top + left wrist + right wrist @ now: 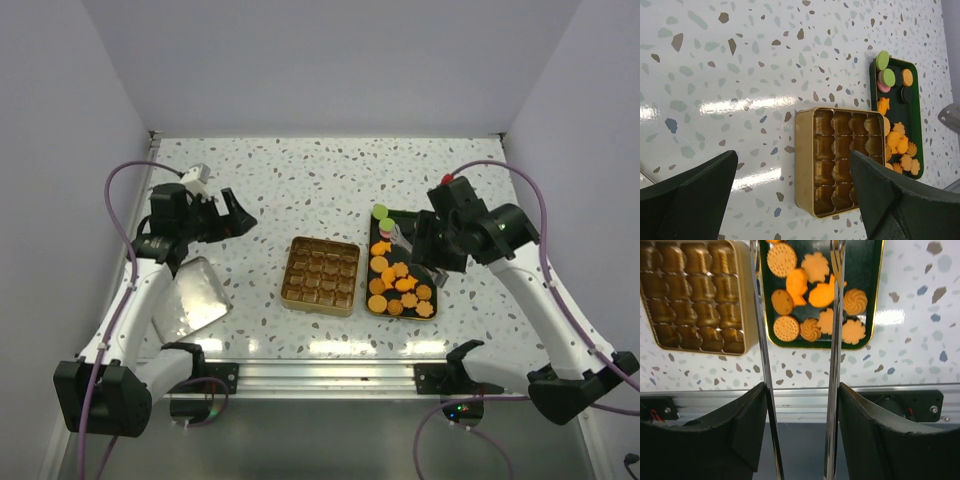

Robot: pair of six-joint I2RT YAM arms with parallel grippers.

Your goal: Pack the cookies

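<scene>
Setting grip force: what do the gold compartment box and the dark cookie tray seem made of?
Gold box: likely tin with a shiny moulded insert, given its metallic glints. Dark tray: glossy, gold-rimmed, plastic or lacquered metal; cannot tell which.

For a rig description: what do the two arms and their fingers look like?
The left arm and right arm have white links, black joints, looping purple cables. Left fingers are dark wedges; right fingers are dark wedges holding silvery metal tongs. The right wrist has a red cap.
</scene>
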